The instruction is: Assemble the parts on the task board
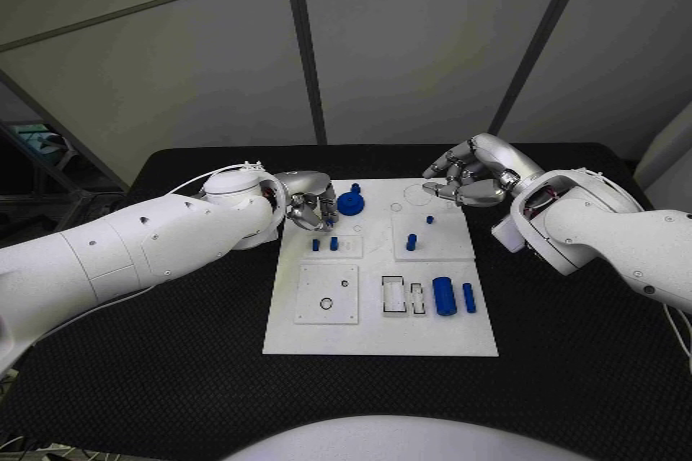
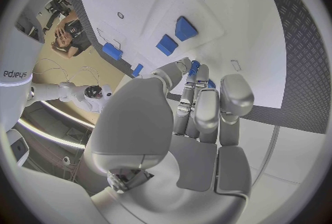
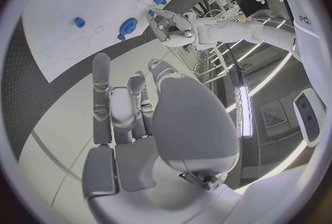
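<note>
I see my left hand (image 1: 303, 203) at the board's (image 1: 382, 336) far left corner, fingers curled beside the blue gear (image 1: 351, 201); whether it grips the gear I cannot tell. My right hand (image 1: 469, 176) hovers over the far right corner, loosely released, grasping nothing.

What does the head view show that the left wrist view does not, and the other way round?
Head view alone: the right hand, fingers apart and holding nothing, near the far edge of the task board. Left wrist view alone: a person beyond the table. Both: board, left hand, small blue parts.
</note>
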Motion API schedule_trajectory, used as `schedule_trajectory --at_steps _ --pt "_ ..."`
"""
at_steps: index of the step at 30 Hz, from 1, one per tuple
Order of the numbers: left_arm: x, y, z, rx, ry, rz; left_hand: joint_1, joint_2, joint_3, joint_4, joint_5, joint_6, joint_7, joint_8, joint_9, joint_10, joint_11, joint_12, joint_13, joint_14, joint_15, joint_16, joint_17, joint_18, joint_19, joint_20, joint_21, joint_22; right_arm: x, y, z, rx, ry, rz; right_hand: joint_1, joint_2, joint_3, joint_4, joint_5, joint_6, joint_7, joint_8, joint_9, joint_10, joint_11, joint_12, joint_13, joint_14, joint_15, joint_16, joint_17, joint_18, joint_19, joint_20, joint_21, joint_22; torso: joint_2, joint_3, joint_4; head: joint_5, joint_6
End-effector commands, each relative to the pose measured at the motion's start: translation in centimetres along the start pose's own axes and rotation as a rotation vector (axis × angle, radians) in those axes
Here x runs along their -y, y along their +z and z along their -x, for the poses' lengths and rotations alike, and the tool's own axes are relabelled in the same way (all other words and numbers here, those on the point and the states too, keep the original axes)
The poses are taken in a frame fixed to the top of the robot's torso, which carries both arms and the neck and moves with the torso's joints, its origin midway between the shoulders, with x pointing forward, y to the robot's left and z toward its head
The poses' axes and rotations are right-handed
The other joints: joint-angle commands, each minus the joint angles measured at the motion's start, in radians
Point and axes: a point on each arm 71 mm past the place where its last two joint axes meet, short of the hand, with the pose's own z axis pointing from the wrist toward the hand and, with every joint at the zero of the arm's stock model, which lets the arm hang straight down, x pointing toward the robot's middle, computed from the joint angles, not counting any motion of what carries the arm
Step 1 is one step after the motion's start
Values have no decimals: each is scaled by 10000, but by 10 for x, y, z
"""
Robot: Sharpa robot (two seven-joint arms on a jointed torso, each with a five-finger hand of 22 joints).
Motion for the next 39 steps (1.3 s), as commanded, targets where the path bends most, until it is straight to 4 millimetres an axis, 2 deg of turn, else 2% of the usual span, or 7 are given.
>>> schedule_trajectory --at_steps 1,7,19,27,32,36,39 --pt "0 1 -2 -227 -27 69 -103 -7 82 -5 -47 91 -15 -37 -11 60 -3 -58 18 86 5 12 -1 -887 45 9 35 6 -2 0 0 -20 -23 126 66 -60 51 14 54 -77 -13 36 15 -13 -6 -6 12 6 -34 -39 16 113 1 -16 -41 14 0 -1 7 1 -2" --pt "-3 1 -3 -343 -22 277 -147 -38 76 -12 -81 51 -2 -96 -31 32 13 -140 11 71 12 -17 -69 -875 22 10 -17 -23 -2 0 0 -20 -24 119 66 -61 54 14 54 -76 -14 41 16 -14 -7 -10 4 8 -35 -43 15 114 3 -17 -48 8 -3 -1 7 -2 -6" --pt "-4 2 -3 -311 -25 318 -413 -280 -12 -9 -95 -523 152 -600 -169 -490 223 -716 -18 -9 183 -107 -313 -852 -82 135 -213 -106 -1 0 1 -13 -33 81 68 -69 64 15 52 -80 -15 63 22 -54 -9 -71 -83 13 -38 -85 -12 122 -1 -20 -102 -52 -4 2 12 -15 -19" --pt "-4 2 -2 -181 -32 303 -439 -335 -117 -41 -89 -829 212 -868 -160 -751 299 -971 -18 -201 237 -402 -922 -765 -266 200 -647 -393 -1 0 1 -9 -32 87 56 -97 63 23 51 -124 -2 60 17 -188 3 -216 -247 -11 -30 -172 -90 128 -32 -18 -174 -129 -7 2 11 4 -6" --pt "-5 2 -2 -180 -31 349 -415 -332 -206 -73 -87 -967 249 -992 -158 -929 343 -1113 -20 -270 274 -524 -1160 -731 -335 230 -835 -509 1 1 0 -178 -54 -70 97 -108 273 117 60 -328 67 92 9 -1244 81 -1957 -1900 -161 36 -589 -413 117 -75 29 -373 -227 -11 1 6 -2 13" --pt "-7 1 -1 -186 -28 376 -309 -294 -372 -143 -84 -1489 215 -1094 -170 -1108 369 -1248 -21 -460 287 -818 -1733 -643 -530 253 -1328 -842 6 1 -1 -450 -281 -340 226 -107 597 103 -21 -496 178 84 -14 -1266 236 -3572 -3299 -290 151 -1313 -1061 121 -26 91 -552 -329 -5 -5 8 -29 32" --pt "-9 -1 0 -108 -48 387 -251 -252 -487 -175 -83 -1578 233 -1077 -157 -1283 406 -1347 -28 -618 317 -1074 -2217 -562 -701 260 -1755 -1139 10 1 -1 -676 -747 -486 498 -99 868 -75 -110 -472 242 69 -28 -1284 307 -4602 -4182 -185 163 -1366 -1055 133 86 105 -561 -340 -10 -12 10 -40 43"
